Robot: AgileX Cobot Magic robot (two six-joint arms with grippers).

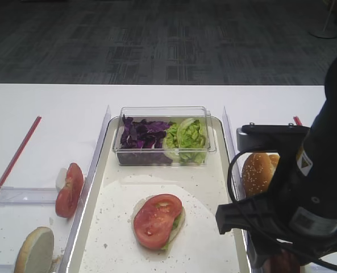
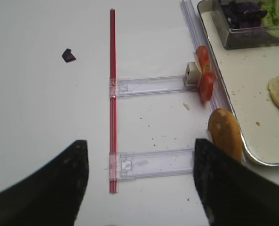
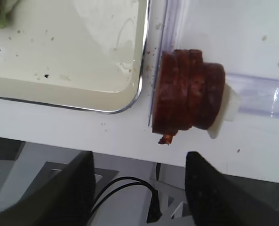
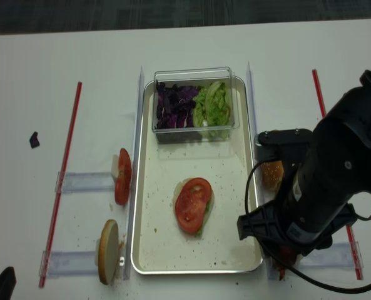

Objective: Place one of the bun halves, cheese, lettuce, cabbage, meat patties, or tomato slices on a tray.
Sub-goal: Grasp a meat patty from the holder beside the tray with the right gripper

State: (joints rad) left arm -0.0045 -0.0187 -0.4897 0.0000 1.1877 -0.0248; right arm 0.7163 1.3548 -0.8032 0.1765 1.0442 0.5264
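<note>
Just right of the tray's near right corner, I am seeing the meat patties (image 3: 188, 92) standing on edge as a tight stack against a small white stop, on a clear plastic rail (image 3: 264, 96) lying on the white table (image 3: 233, 28). From the right wrist camera, the right gripper (image 3: 140, 186) is hovering on the near side of that stack with its two dark fingers spread wide and nothing between them; they are not touching the patties. In the high views the right arm (image 4: 335, 181) is covering that corner, so the patties are almost hidden there.

The tray (image 1: 213, 239) is carrying a bun half with lettuce and one of the tomato slices (image 1: 157, 220) on top, near its middle. At its far end a clear tub (image 1: 163, 111) is holding the cabbage (image 1: 141, 133) on the left and the lettuce (image 1: 188, 135) on the right. A sesame bun half (image 1: 257, 170) is standing right of the tray, far of the arm.

Left of the tray, more tomato slices (image 4: 122, 176) are standing on edge on a rail, and nearer to me a pale bun half (image 4: 108, 251) is leaning on another. A red strip (image 4: 63, 181) is lying further left, with a purple scrap (image 4: 34, 139) beyond it.

The left gripper (image 2: 139, 183) is showing two dark fingers spread apart over the table, gripping nothing.
</note>
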